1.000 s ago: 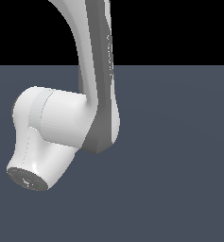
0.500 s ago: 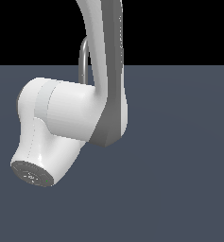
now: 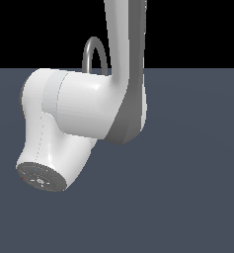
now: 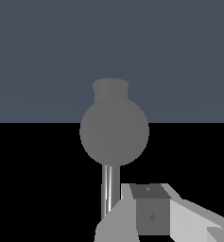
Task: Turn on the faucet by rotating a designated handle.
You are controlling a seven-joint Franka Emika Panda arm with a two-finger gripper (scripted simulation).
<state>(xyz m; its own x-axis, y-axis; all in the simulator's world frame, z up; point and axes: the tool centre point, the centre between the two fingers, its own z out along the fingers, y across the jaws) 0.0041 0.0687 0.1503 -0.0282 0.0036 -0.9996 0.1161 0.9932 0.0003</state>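
In the exterior view only the arched grey spout of the faucet (image 3: 94, 53) shows, peeking over the white arm link that covers the rest of it. The wrist view shows the faucet (image 4: 114, 131) close ahead as a round grey body with a short cylinder on one side. A thin grey tube (image 4: 107, 189) runs from it toward my gripper (image 4: 149, 215). I cannot tell the handle apart from the faucet's other parts in either view. One grey finger pad (image 4: 152, 216) shows beside that tube. The other finger is out of frame, so the jaw state is unclear.
The big white-and-grey arm (image 3: 74, 113) fills the middle of the exterior view and hides the gripper and the faucet's base. A flat dark blue-grey floor (image 3: 187, 197) spreads all around, under a black background.
The arm has shifted toward the exterior view's right and slightly up. This uncovered the faucet's arched spout, which was partly hidden a second ago.
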